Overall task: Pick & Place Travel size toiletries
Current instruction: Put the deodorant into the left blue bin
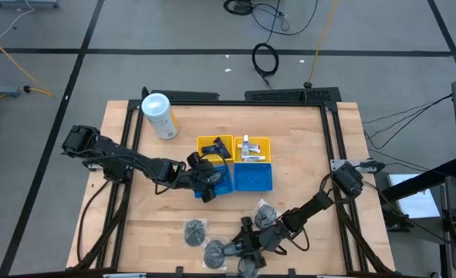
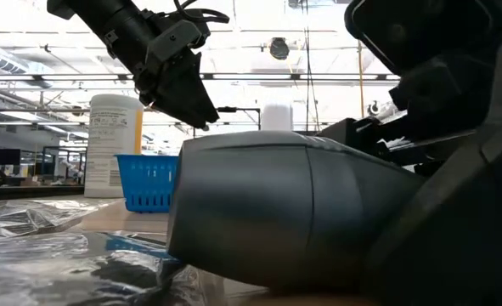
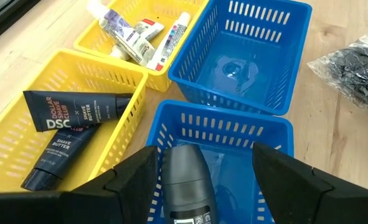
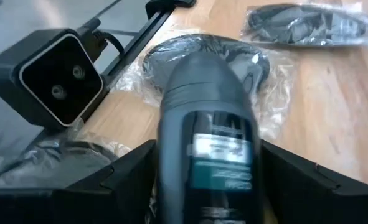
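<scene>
Wooden tabletop mid-frame: our left gripper [image 3: 202, 180] is part open over a grey stick [image 3: 190, 183] in the near blue tray [image 3: 171, 121], our right gripper [image 4: 205, 180] clamps another [image 4: 205, 124] at lower centre; early release could miss.

Legible print appears in the left wrist view only. Upper dark tube [image 3: 78, 111] in a yellow basket [image 3: 22, 149]: "DOLLAR SHAVE CLUB", "SHAVE BUTTER", and large "DSC". Lower dark tube [image 3: 56, 155] in the same basket: "SHAVE BUTTER". Small white tubes [image 3: 140, 38] in the farther yellow basket carry print too small to read. Label on the grey stick [image 4: 218, 155] is blurred, unreadable. Label on the white canister [image 2: 113, 140] is illegible.
</scene>
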